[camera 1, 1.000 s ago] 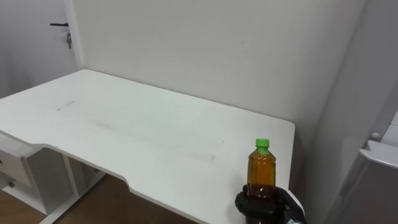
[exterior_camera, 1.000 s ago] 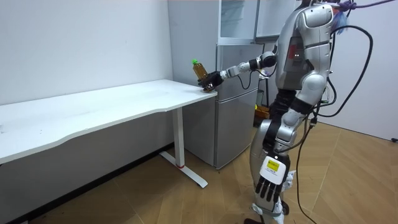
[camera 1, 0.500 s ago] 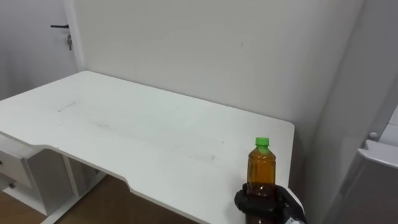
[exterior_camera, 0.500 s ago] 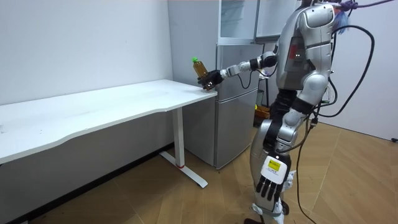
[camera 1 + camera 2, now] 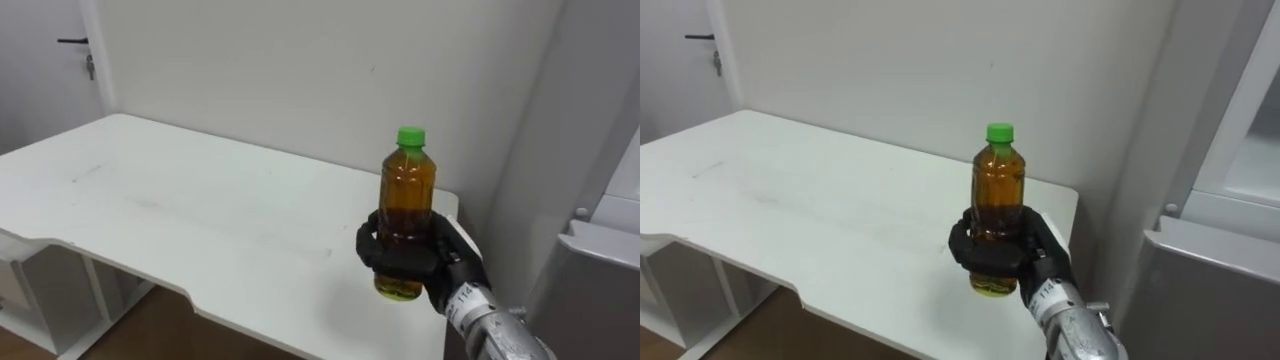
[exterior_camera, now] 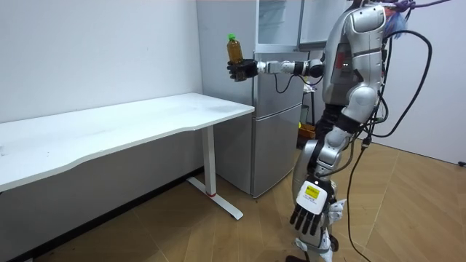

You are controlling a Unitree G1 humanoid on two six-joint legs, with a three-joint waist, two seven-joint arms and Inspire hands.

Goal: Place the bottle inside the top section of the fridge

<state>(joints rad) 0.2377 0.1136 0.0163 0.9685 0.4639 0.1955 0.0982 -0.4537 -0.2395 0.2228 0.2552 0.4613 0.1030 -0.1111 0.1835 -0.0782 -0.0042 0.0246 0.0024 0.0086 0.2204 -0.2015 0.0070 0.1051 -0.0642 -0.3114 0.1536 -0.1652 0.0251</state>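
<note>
Bottle [image 5: 405, 210] lifted off table [image 5: 180, 215] since a second ago, now upright in air, right hand [image 5: 412, 258] fingers wrapped round its lower half. Pick done (grasp looks firm); next, carry to upper fridge [image 6: 278, 23]. Left hand [image 6: 311, 209] hangs relaxed at side.

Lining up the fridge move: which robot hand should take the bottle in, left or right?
Right. The right robot hand is curled round the upright bottle, raised above the table at its end beside the fridge. The left robot hand hangs low by the leg, open.
</note>
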